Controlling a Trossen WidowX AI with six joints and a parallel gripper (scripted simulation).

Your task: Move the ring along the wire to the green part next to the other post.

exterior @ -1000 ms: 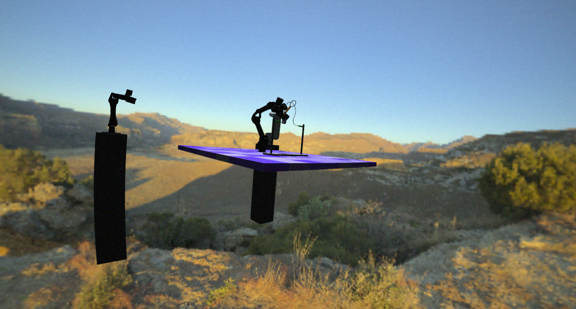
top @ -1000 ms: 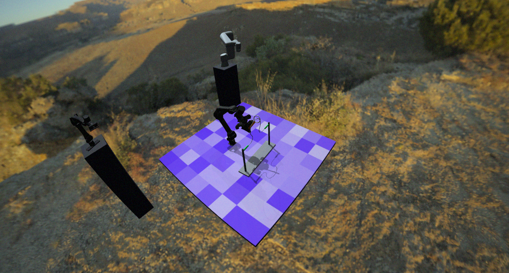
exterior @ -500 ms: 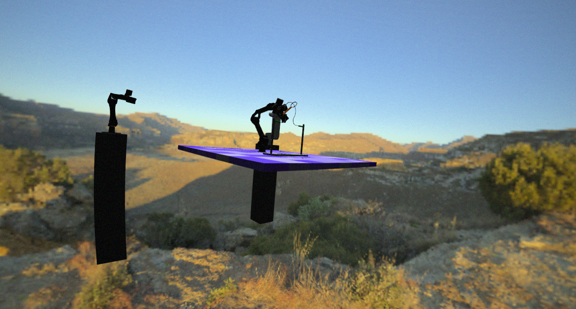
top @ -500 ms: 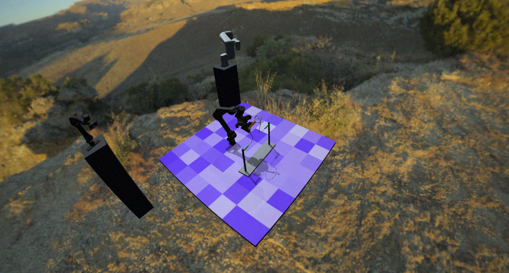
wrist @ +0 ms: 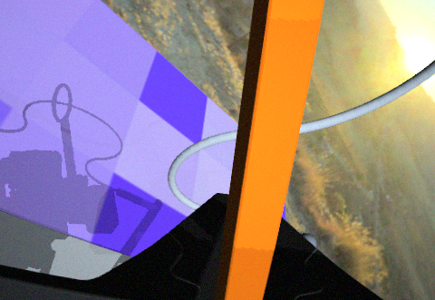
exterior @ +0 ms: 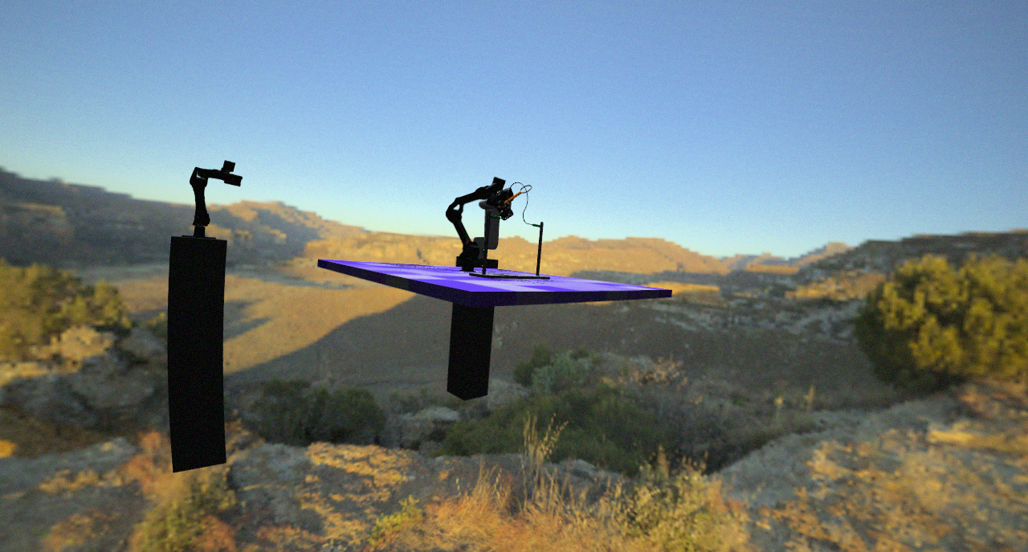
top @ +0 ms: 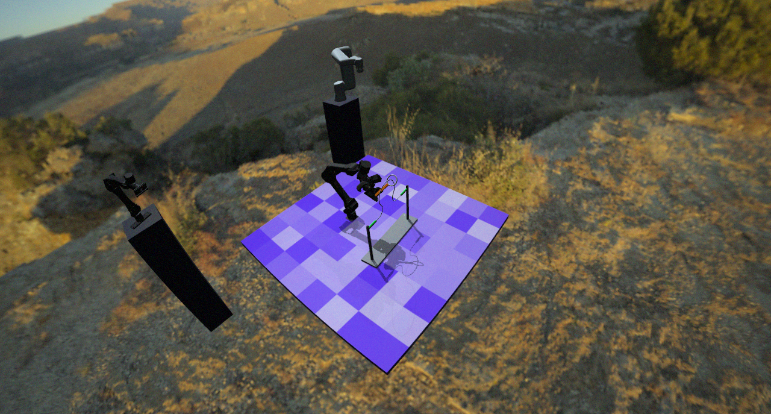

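Observation:
My gripper (top: 376,194) (wrist: 236,208) is shut on the orange handle (top: 382,188) (exterior: 513,197) (wrist: 281,110), high above the base plate. The handle slants up from the fingers. The ring (top: 392,175) is at its upper end, at the raised middle part of the grey wire (top: 382,209) (exterior: 525,210) (wrist: 344,119). The ring is outside the wrist view. In the top view it overlaps the wire, but the exact gap is too small to tell. One green part (top: 372,223) is at the near post (top: 370,244); the other green part (top: 404,191) (exterior: 537,224) is at the far post (top: 407,207) (exterior: 540,250).
The posts stand on a grey base plate (top: 399,229) on the purple checkered table (top: 388,352) (exterior: 575,294). In the wrist view, a grey wire bend passes behind the handle, close beyond the fingers in the picture. Two other arms (top: 123,193) (top: 347,74) stand on black pedestals off the table.

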